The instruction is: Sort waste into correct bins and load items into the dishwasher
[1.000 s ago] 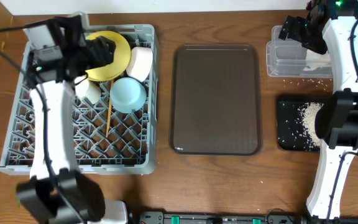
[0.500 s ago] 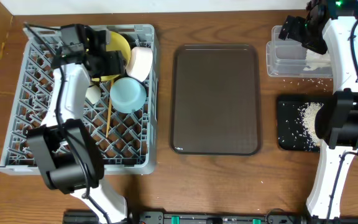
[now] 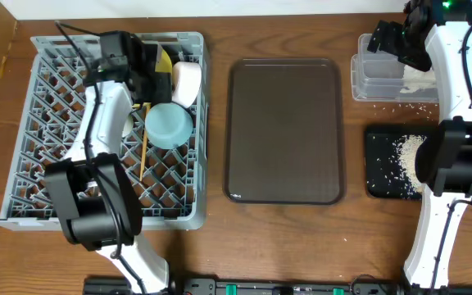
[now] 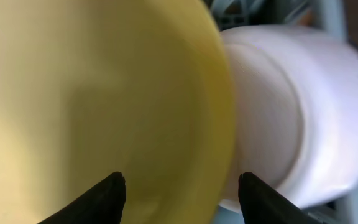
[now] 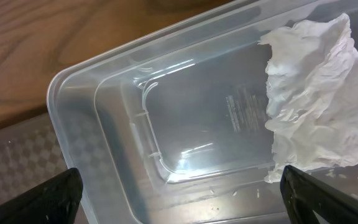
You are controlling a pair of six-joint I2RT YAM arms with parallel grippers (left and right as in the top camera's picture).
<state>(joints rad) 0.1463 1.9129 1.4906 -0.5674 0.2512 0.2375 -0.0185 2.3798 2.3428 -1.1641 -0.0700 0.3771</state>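
In the far right corner of the dish rack the pale yellow plate is leaning beside the white bowl, and the left gripper is straddling its rim, fingers parted, bowl just right of them; whether they are pinching it I cannot tell. The right gripper, well right of the rack over the clear tub, is gaping empty, so the left arm is nearer.
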